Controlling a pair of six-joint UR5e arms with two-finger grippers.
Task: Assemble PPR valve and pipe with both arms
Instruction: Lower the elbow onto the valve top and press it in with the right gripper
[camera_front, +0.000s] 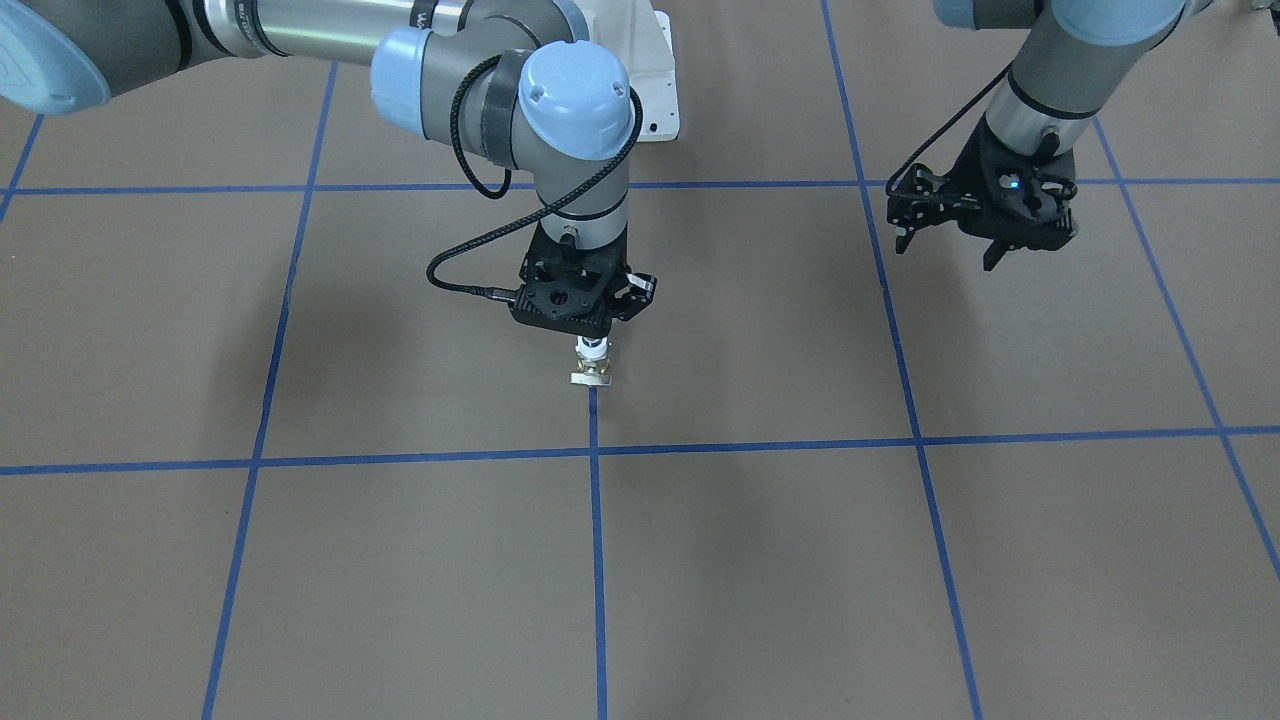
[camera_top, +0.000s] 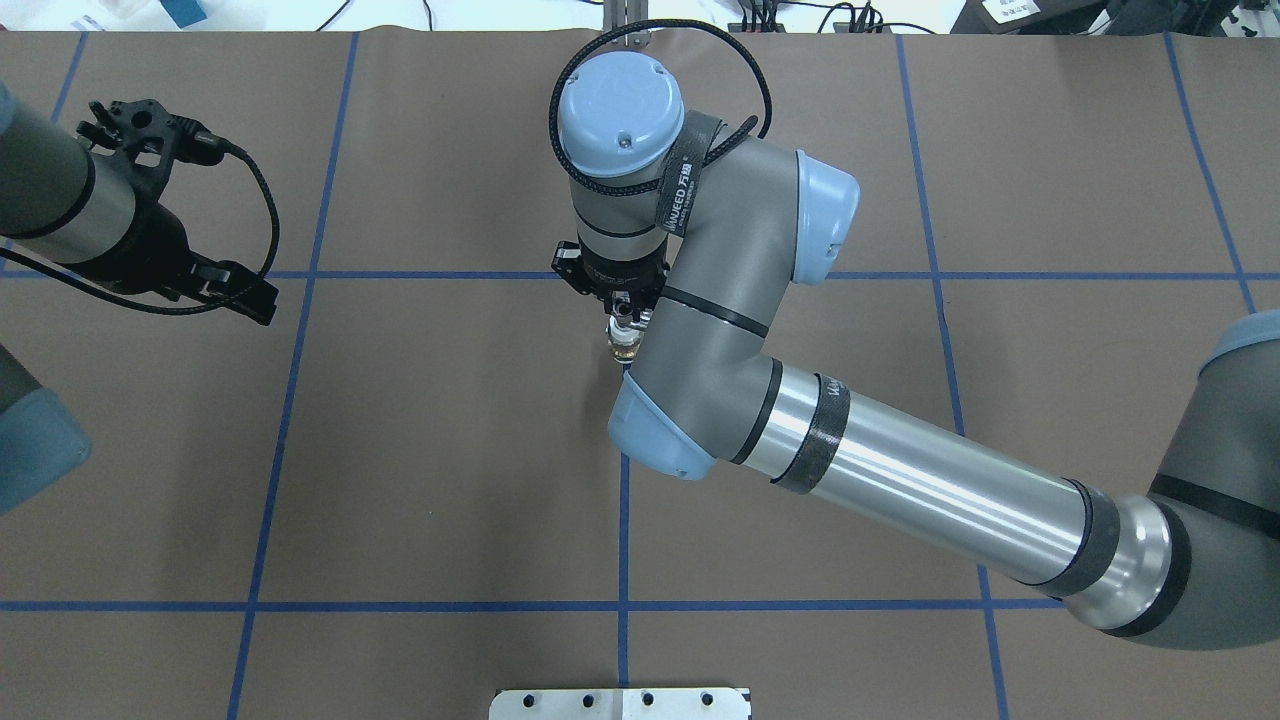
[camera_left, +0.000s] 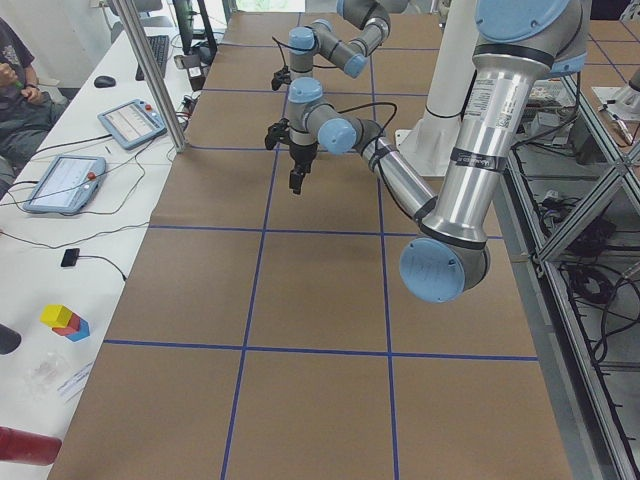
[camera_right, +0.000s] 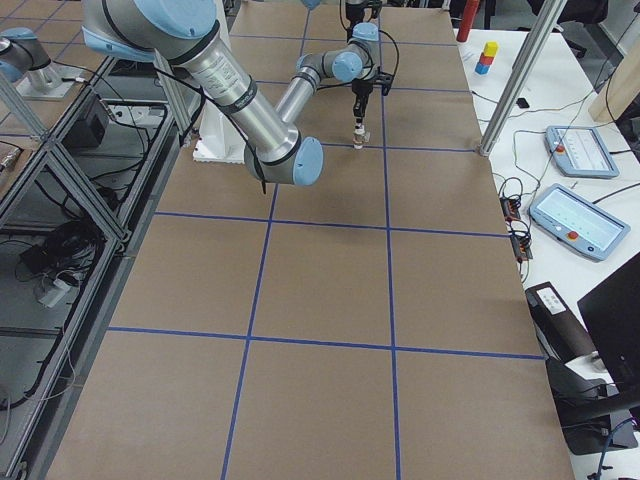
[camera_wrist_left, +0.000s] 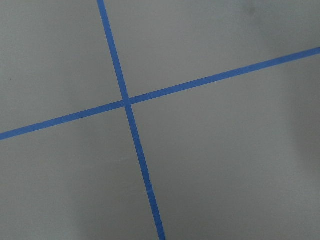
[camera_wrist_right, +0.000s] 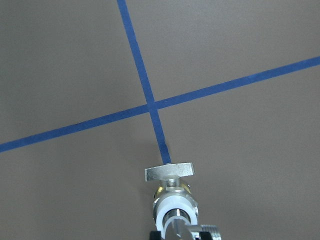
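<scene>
The brown counter (camera_front: 400, 580) is marked off in squares by blue tape (camera_front: 597, 560) all over. One strip runs up the middle toward the robot.

At the far end of that strip is the valve (camera_front: 592, 362), near the counter's centre. It is held upright, with the flat pale handle lowest, the brass middle above it and a white ring on top. It is low over the counter, but I cannot tell whether the handle touches the surface.

Directly above, the right claw (camera_front: 590, 332) points straight down, its fingers closed tight on the valve's upper end. In the right wrist view the pipe (camera_wrist_right: 192, 229), shiny silver with a threaded part, shows right at the white ring, next to the fingers. I cannot tell how deep it sits in the ring.

The right arm (camera_front: 575, 150) bends down over this spot from the robot's right.

Farther back, on the robot's left, the left claw (camera_front: 1000, 240) hangs almost straight down above the counter, well apart from the valve. It has nothing in its grip, and its fingers are spread fully open. The left arm (camera_front: 1060, 70) rises from it out of the picture.

Farthest back is the robot's white base (camera_front: 662, 80).
</scene>
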